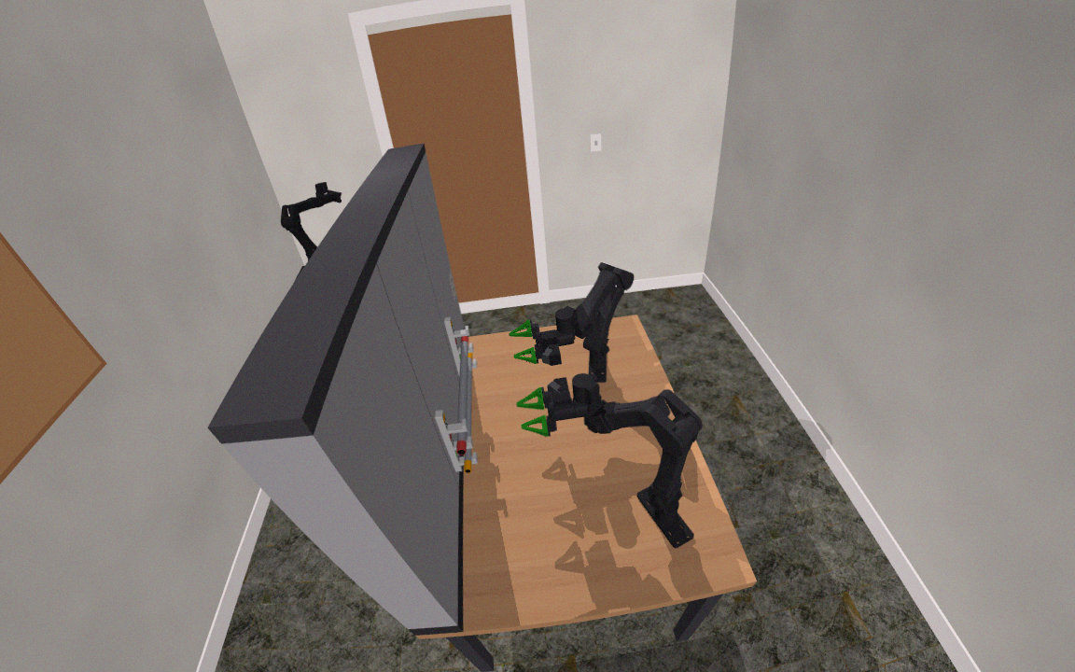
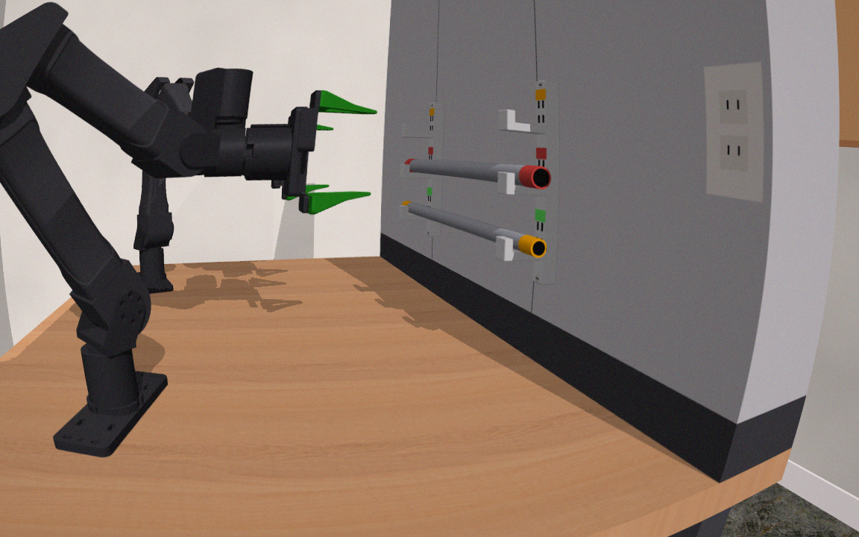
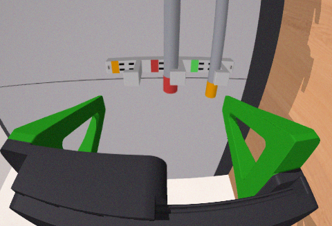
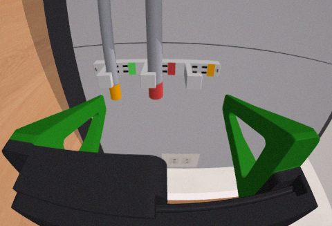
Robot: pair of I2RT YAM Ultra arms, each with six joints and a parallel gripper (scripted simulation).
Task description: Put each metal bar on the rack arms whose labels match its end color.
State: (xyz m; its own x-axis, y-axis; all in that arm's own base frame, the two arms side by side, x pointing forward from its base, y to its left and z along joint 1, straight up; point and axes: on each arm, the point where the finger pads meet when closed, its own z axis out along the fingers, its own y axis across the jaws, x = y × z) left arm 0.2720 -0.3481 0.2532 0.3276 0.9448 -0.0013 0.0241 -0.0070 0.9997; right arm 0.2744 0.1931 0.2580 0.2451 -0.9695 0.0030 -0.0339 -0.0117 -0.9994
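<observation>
The red-ended bar (image 2: pixel 466 170) lies on the middle pair of rack arms, under red labels (image 2: pixel 540 153). The orange-ended bar (image 2: pixel 466 227) lies on the lowest pair, under green labels (image 2: pixel 539 215). The top pair (image 2: pixel 512 121), with orange labels (image 2: pixel 540 95), holds nothing. My right gripper (image 2: pixel 371 152) (image 1: pixel 522 343) is open and empty, a short way off the wall, level with the bars. My left gripper (image 1: pixel 531 413) is open and empty, facing the bars' other end. The left wrist view shows the left gripper (image 3: pixel 163 113) in front of both bar ends. The right wrist view shows the same for the right gripper (image 4: pixel 163 111).
The rack hangs on a grey wall panel (image 2: pixel 620 200) standing along the table's edge. A wall outlet (image 2: pixel 733 130) sits beyond the bars' near end. A brown door (image 1: pixel 453 150) is behind the table.
</observation>
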